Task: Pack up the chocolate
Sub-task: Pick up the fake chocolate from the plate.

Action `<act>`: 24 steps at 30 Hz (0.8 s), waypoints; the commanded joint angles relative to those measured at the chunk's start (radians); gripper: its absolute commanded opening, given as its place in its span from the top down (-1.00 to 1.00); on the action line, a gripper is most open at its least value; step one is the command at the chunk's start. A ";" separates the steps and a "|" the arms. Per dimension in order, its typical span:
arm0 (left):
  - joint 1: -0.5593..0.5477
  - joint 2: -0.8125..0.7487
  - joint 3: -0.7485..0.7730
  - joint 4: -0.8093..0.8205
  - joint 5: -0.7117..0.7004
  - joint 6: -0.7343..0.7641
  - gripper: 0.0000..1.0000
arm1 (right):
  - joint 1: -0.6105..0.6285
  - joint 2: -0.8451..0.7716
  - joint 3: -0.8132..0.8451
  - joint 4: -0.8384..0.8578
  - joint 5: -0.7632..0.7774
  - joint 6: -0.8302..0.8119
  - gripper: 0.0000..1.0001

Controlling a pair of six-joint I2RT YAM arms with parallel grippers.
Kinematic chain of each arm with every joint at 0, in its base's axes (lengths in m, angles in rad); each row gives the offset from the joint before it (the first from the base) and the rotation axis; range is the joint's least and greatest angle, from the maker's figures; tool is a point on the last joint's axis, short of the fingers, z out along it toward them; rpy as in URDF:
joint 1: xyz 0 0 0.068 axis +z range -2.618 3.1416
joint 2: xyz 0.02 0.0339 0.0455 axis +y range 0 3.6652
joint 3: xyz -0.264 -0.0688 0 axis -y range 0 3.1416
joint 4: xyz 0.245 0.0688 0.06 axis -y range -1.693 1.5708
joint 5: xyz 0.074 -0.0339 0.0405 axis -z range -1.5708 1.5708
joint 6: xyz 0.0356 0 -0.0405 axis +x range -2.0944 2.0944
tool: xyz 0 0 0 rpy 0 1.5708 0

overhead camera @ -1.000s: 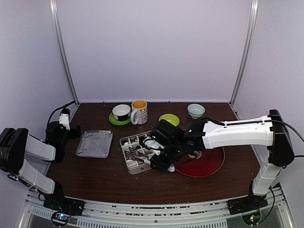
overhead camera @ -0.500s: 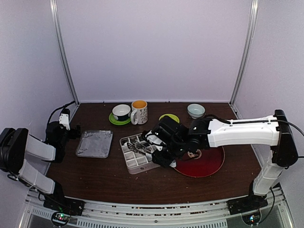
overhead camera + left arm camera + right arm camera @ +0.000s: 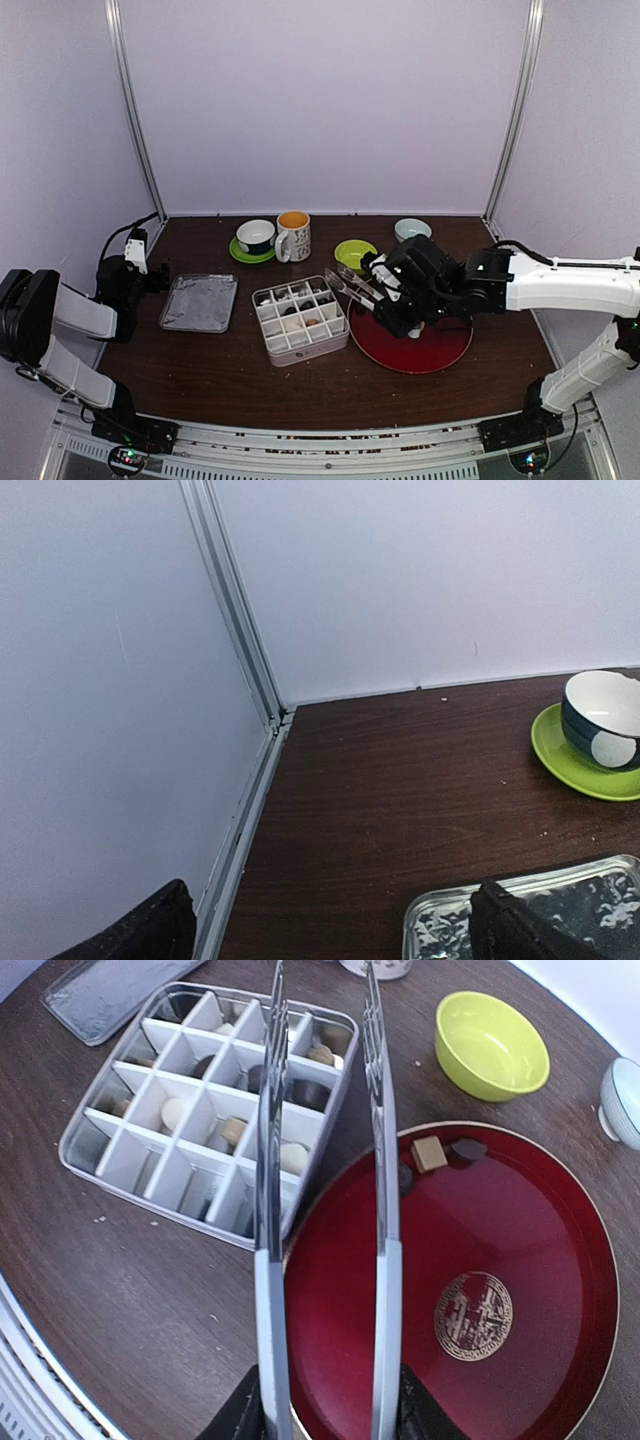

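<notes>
On the dark wooden table [image 3: 230,385], just beyond the two arm bases, a white divided box [image 3: 300,355] sits touching the left edge of a red plate [image 3: 440,350] with a gold emblem [image 3: 478,1315]. Most of the chocolate [image 3: 293,1157] lies in the box, with brown, dark and cream pieces scattered singly among its compartments. Three more pieces, one tan cube [image 3: 430,1153] and two dark ones, lie together at the plate's far left rim.

The right gripper [image 3: 325,1415] hangs above the plate's left side, its fingers clamped on the handle end of a pair of metal tongs [image 3: 380,1160]. The tongs' two arms stand apart and reach out over the plate's far left rim, with their tips by the box's far right corner.

To the left of the box lies a shallow foil tray [image 3: 200,302]. At the table's left edge the left gripper [image 3: 330,940] is folded back beside that tray, its fingers [image 3: 150,930] spread wide and holding nothing.

Along the back wall stand a dark blue cup [image 3: 256,236] on a green saucer, a patterned mug [image 3: 293,235] with an orange interior, a lime-green bowl [image 3: 356,253] and a pale blue bowl [image 3: 412,232].
</notes>
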 commanded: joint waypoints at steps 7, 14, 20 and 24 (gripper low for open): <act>0.008 0.006 0.023 0.039 0.008 -0.009 -0.96 | -0.071 -0.166 -0.135 0.014 0.033 0.007 0.23; 0.007 0.006 0.023 0.040 0.008 -0.008 -0.96 | -0.126 -0.192 -0.201 0.024 -0.039 -0.008 0.23; 0.007 0.006 0.023 0.039 0.008 -0.008 -0.96 | -0.139 -0.154 -0.175 -0.042 -0.064 -0.028 0.24; 0.007 0.006 0.023 0.040 0.008 -0.008 -0.96 | -0.149 -0.152 -0.175 -0.040 -0.046 -0.028 0.24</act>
